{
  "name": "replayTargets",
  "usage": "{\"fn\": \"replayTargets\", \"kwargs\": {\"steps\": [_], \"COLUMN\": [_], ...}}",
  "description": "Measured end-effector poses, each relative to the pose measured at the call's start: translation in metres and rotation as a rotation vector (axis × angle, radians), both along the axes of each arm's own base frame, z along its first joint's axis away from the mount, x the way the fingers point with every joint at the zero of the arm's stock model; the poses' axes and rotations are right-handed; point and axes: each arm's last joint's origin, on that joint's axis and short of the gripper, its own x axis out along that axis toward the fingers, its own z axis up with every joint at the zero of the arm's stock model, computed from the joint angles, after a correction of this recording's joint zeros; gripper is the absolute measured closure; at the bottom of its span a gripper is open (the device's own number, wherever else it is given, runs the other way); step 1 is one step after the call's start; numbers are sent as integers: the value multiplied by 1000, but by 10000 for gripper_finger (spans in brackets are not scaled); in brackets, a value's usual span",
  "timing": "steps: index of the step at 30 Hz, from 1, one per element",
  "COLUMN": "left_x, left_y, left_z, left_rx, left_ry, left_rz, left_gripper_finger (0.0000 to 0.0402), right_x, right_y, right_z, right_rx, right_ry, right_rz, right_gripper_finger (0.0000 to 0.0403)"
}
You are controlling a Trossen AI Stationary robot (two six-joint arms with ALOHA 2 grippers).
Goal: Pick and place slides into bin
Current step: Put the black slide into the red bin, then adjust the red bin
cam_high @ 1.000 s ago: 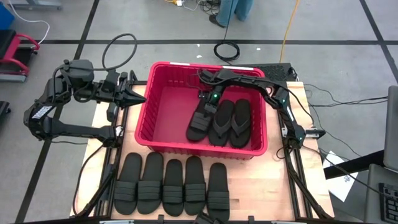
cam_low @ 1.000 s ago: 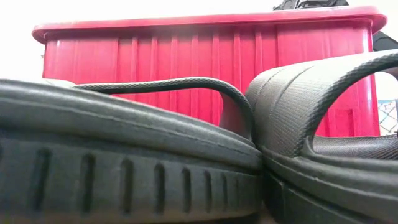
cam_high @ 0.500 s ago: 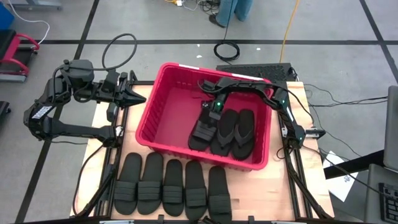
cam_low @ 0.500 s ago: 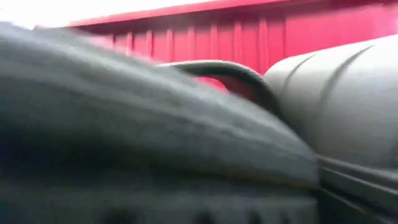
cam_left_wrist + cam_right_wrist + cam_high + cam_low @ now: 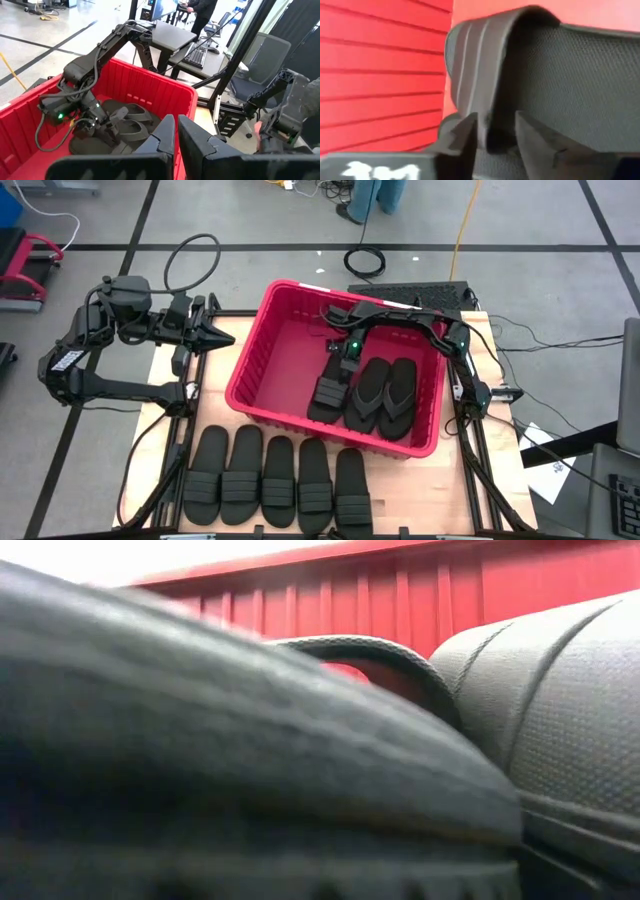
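The red bin (image 5: 248, 340) stands askew in the middle of the table. In it lie a black ribbed-strap slide (image 5: 328, 392) and, beside it, two thong slides (image 5: 382, 398). My right gripper (image 5: 346, 360) reaches down into the bin over the ribbed slide's far end. It is open, with the edge of the slide's strap (image 5: 485, 60) between its fingers. Several more slides (image 5: 270, 480) lie flat in a row along the near edge. My left gripper (image 5: 225, 338) waits shut beside the bin's left wall. My right gripper comes from above with one finger (image 5: 467, 135) on each side of the ribbed strap's edge (image 5: 487, 115). Whether the fingers touch the strap, I cannot tell. The slide lies on the bin's floor against the nearer thong slide.
The bin's near wall (image 5: 400, 590) stands close behind the row of slides (image 5: 200, 740), which fill the low view. Bare bin floor (image 5: 285, 360) lies left of the ribbed slide. Black frame rails (image 5: 185, 395) run along both sides of the table. Cables lie on the floor beyond.
The bin has slid toward the table's right and near edges and turned clockwise. My right gripper has gone the same way and lower, with the ribbed slide, which now lies against the thong slides. The slides in the low view have come closer.
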Motion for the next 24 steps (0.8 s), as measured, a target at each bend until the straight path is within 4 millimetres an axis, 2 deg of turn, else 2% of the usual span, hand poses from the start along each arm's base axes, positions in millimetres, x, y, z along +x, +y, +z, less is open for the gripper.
{"fn": "replayTargets", "kwargs": {"steps": [3, 6, 12, 15, 18, 21, 24], "left_x": [0, 0, 0, 2, 6, 15, 27], "left_y": [0, 0, 0, 1, 3, 6, 10], "left_z": [0, 0, -1, -4, -13, -21, -25], "left_rx": [13, 24, 40, 29, 8, 12, 43], "left_ry": [-1, -1, 6, 43, 132, 212, 243], "left_rz": [-3, -6, -11, -7, 9, 31, 20], "left_gripper_finger": [382, 382, 382, 382, 382, 382, 382], "right_x": [-1, -3, -10, -17, -29, -45, -60], "right_y": [0, 1, 3, 0, -9, -18, -20], "right_z": [16, 38, 101, 136, 162, 174, 178], "right_rx": [-35, -149, -368, -491, -560, -589, -587], "right_ry": [-29, -43, -229, -341, -396, -361, -280], "right_rz": [-17, -50, -159, -265, -402, -510, -557], "right_gripper_finger": [237, 217, 221, 248, 306, 380, 393]}}
